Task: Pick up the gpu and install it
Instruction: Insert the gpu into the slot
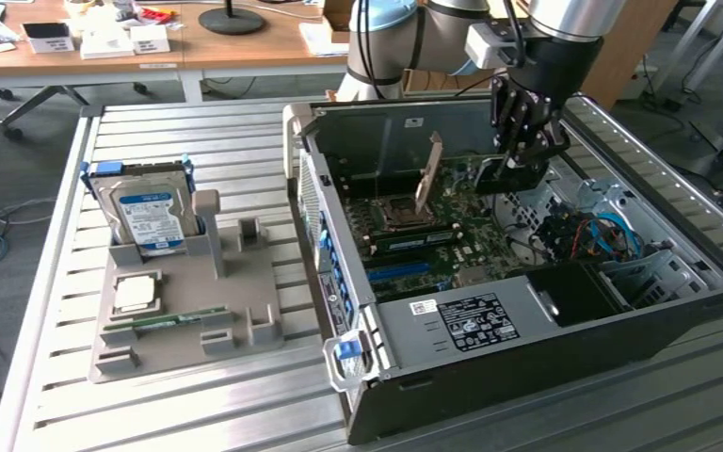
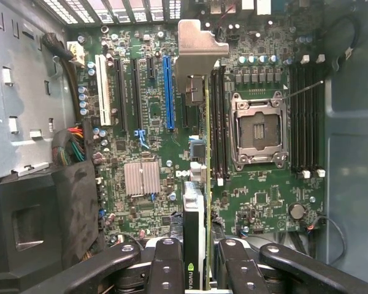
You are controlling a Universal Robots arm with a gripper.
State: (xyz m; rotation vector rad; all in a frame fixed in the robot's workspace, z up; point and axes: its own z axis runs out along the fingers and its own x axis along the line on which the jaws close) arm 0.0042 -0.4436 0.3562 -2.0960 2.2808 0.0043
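The gripper point(image 1: 519, 158) reaches down into the open computer case point(image 1: 563, 330) and pinches the graphics card point(image 1: 435, 168) between its black fingers point(image 2: 165, 263), one on each flat face. In the wrist view the graphics card point(image 2: 194, 214) is seen edge-on, a thin green line with its black cooler next to the fingers and its silver bracket at the far end. It is held upright over the motherboard point(image 2: 147, 122), lined up between the long blue slot point(image 2: 168, 92) and the black memory slots point(image 2: 219, 122) beside the processor socket point(image 2: 259, 131). Whether its lower edge touches the board cannot be told. On the exterior view's left, well apart from the case, a grey holder point(image 1: 185, 358) sits on the ribbed metal table point(image 1: 211, 414). It carries a hard drive point(image 1: 148, 212) standing on edge, a square processor chip point(image 1: 136, 292) and a narrow memory stick point(image 1: 167, 320) standing on its long edge.
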